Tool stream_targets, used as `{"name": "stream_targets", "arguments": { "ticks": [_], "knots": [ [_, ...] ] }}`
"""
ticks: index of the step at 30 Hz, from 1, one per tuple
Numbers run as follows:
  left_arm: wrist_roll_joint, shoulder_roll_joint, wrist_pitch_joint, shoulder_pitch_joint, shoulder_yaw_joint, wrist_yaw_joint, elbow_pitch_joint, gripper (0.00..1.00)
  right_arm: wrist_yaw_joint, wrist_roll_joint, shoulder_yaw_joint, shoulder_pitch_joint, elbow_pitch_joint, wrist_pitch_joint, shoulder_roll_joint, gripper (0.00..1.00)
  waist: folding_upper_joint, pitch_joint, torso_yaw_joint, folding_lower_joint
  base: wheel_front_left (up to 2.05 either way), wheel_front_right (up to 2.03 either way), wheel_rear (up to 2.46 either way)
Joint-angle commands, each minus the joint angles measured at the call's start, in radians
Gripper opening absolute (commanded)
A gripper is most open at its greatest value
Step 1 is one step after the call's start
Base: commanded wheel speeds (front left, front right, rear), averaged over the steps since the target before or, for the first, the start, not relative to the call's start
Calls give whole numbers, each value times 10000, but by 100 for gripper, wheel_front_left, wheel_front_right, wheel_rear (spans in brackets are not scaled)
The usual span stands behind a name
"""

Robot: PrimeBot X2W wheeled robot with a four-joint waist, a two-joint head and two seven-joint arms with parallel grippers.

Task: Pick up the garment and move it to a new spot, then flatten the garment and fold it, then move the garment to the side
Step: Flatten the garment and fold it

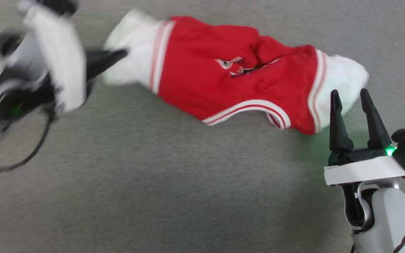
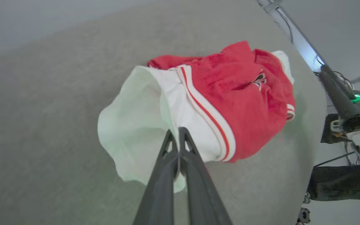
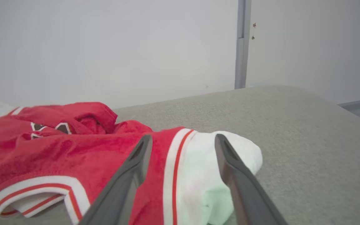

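Red jersey [image 1: 230, 84] of thin fabric, white sleeve panels, lies crumpled on grey textured tabletop [image 1: 153, 182]. Left gripper [image 2: 176, 132], jaws pressed together, pinches white sleeve at jersey's left end. Right gripper [image 1: 350, 95], jaws spread, hovers just beside opposite sleeve.

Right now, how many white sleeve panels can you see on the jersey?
2. The left-end panel of the jersey, head view, is pinched in the shut left gripper; the right-end panel lies by the open right gripper. Folds may hide more.
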Motion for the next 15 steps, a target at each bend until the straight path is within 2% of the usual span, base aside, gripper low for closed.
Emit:
{"name": "stream_targets", "arguments": {
  "ticks": [1, 2, 5, 7, 11, 15],
  "knots": [
    [-211, 345, -226, 536, -31, 20, -75, 0, 2, -167, -42, -24, 31, -52, -11, 100, 0, -557, 735, 0, 0, 0, 0],
    [-211, 345, -226, 536, -31, 20, -75, 0, 2, -167, -42, -24, 31, -52, -11, 100, 0, -557, 735, 0, 0, 0, 0],
    [-381, 1069, -585, 1401, -92, 20, 68, 0, 2, -389, -73, 34, 52, -52, -6, 100, 0, -740, 1116, 0, 0, 0, 0],
    [-492, 1308, -852, 1900, -122, 20, 303, 0, 2, -500, -82, 79, 75, -51, -7, 100, 0, -809, 1297, 0, 0, 0, 0],
    [-810, 1397, -1239, 2580, -133, 20, 936, 0, 2, -570, -107, 113, 96, -52, -9, 100, 0, -871, 1482, 0, 0, 0, 0],
    [-167, 1329, -1125, 3089, -244, 22, 2069, 0, 2, -667, -23, 115, 68, -52, -9, 100, 0, -827, 1341, 0, 0, 0, 0]
  ]
}}
